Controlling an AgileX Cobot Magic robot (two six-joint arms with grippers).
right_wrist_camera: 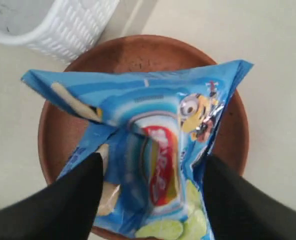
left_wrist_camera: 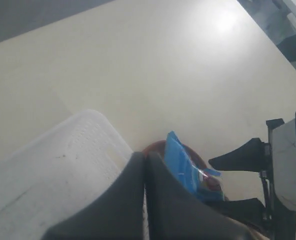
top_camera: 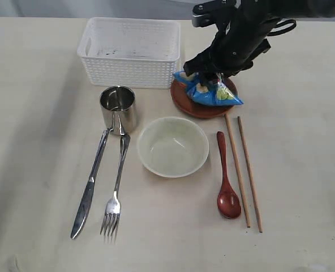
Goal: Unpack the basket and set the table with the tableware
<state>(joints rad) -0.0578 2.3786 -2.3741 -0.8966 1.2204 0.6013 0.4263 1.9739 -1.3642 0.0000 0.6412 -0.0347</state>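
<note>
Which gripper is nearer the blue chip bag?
Right. The right gripper is right over the chip bag on the plate, though I can't tell whether it squeezes it. The left gripper is shut and high up, apart from the bag.

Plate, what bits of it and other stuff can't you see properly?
Plate: exterior view, bag covers much of it.
Right gripper: right wrist view, blurred, can't tell whether it squeezes the bag.
Bag's writing: right wrist view, blurred.
Basket: left wrist view, blurred, cut off by edge.
</note>
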